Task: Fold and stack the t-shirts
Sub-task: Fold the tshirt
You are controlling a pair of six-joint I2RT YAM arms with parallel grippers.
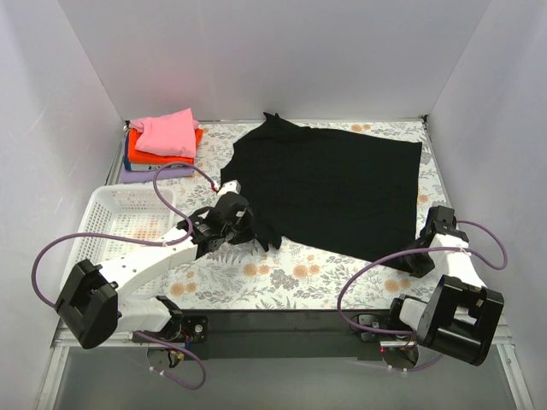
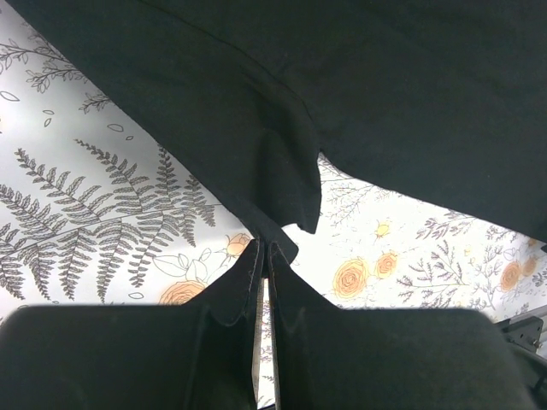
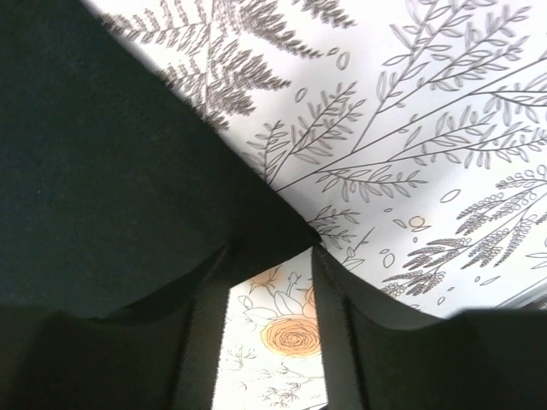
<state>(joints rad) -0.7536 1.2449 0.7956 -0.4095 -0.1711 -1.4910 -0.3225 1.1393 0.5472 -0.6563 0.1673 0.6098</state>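
A black t-shirt (image 1: 333, 184) lies spread flat on the flowered tablecloth (image 1: 282, 278). My left gripper (image 1: 248, 224) is at its near left sleeve. In the left wrist view that gripper (image 2: 267, 248) is shut on a pinch of the black cloth (image 2: 385, 85). My right gripper (image 1: 425, 229) sits at the shirt's near right corner. In the right wrist view its jaws (image 3: 272, 252) stand apart, with the corner of the black shirt (image 3: 102, 171) lying across the tips. At the back left, a pink t-shirt (image 1: 167, 132) tops a stack of orange (image 1: 141, 152) and lilac (image 1: 154, 172) ones.
A white mesh basket (image 1: 128, 213) stands at the left, beside my left arm. White walls close in the table at the back and both sides. Bare tablecloth shows in front of the shirt.
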